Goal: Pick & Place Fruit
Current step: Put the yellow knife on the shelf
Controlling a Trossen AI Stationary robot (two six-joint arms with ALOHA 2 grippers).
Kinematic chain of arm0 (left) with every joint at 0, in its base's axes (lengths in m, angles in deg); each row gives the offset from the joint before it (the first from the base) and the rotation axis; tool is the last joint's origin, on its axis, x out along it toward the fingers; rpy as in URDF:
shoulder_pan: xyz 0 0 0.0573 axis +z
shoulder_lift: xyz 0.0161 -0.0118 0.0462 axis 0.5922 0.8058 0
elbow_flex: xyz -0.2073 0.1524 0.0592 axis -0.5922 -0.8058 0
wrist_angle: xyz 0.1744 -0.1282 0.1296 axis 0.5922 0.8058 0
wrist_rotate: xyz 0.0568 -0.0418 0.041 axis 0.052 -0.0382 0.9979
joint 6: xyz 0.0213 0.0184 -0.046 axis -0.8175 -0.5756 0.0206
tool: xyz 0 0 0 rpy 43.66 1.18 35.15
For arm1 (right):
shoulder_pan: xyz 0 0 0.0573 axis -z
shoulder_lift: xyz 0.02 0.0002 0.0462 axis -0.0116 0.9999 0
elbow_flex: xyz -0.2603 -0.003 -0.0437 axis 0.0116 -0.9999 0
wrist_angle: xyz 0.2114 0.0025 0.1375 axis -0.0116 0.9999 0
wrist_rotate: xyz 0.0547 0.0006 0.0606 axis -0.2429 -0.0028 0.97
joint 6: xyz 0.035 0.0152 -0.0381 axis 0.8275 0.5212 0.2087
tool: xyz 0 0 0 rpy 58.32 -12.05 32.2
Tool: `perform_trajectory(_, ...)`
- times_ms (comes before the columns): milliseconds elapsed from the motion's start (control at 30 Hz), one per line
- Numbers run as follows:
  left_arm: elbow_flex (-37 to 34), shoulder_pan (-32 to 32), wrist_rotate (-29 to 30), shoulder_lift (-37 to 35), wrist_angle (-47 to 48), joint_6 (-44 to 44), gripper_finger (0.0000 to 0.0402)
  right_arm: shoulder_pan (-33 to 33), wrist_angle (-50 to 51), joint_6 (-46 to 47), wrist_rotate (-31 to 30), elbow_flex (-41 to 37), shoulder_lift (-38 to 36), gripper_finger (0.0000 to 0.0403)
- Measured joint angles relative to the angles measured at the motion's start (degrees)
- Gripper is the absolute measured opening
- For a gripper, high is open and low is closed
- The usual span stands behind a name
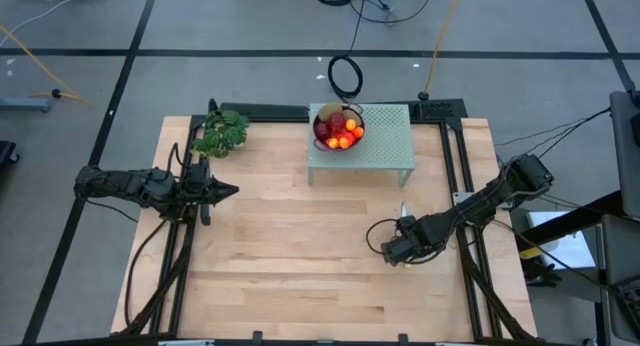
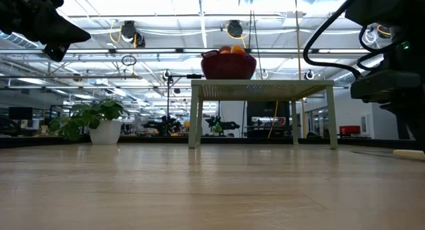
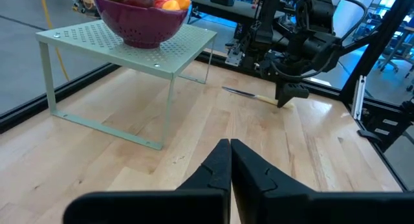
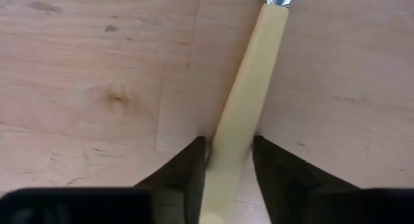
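The fruit (image 1: 339, 128) sits heaped in a dark red bowl (image 1: 338, 136) on a pale green perforated stand (image 1: 385, 144) at the counter's (image 1: 300, 256) far edge. The right gripper (image 4: 228, 160) is down at the counter, jaws straddling a yellow-handled knife (image 4: 242, 114) without clamping it. The left gripper (image 3: 229, 160) hovers near a leafy plant (image 1: 222, 132), jaws clenched empty.

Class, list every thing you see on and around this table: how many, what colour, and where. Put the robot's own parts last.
table: one, pale wood, under everything.
rack: one, pale green, far middle of the table.
bowl: one, dark red, on the rack.
fruit: several, orange, red and olive, in the bowl.
plant: one, green, far left corner.
knife: one, pale yellow handle, on the table between the right claw's fingers.
left claw: one, dark, shut, empty, left side.
right claw: one, dark, closing around the knife handle.
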Motion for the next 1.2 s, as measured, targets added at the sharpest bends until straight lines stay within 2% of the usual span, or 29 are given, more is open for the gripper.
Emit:
perform_trajectory(167, 0.0, -0.02, 0.0, 0.01, 0.0, 0.0, 0.001, 0.0, -0.49, -0.03, 0.02, 0.0, 0.02, 0.0077)
perform_trajectory(267, 0.0, -0.02, 0.0, 0.0, 0.0, -0.03, 0.0021, 0.0, -0.61, -0.46, 0.02, 0.26, 0.04, 0.0066)
perform_trajectory(467, 0.0, -0.01, 0.01, 0.0, 0.0, -0.04, 0.0027, -0.02, -0.11, -0.79, 0.09, 1.24, 0.22, 0.0072)
perform_trajectory(733, 0.0, 0.0, 0.0, 0.01, 0.0, -0.02, 0.0004, -0.02, -0.75, -1.68, 0.3, 1.31, -0.36, 0.0067)
perform_trajectory(1067, 0.0, 0.0, 0.0, -0.01, -0.37, -0.04, 0.0025, -0.58, -0.58, -1.93, 1.6, 1.44, -5.13, 0.0067)
perform_trajectory(1200, 0.0, -0.02, 0.0, 0.01, -0.37, -0.04, 0.0022, -0.95, -0.69, -2.49, 1.65, 1.44, -7.98, 0.0072)
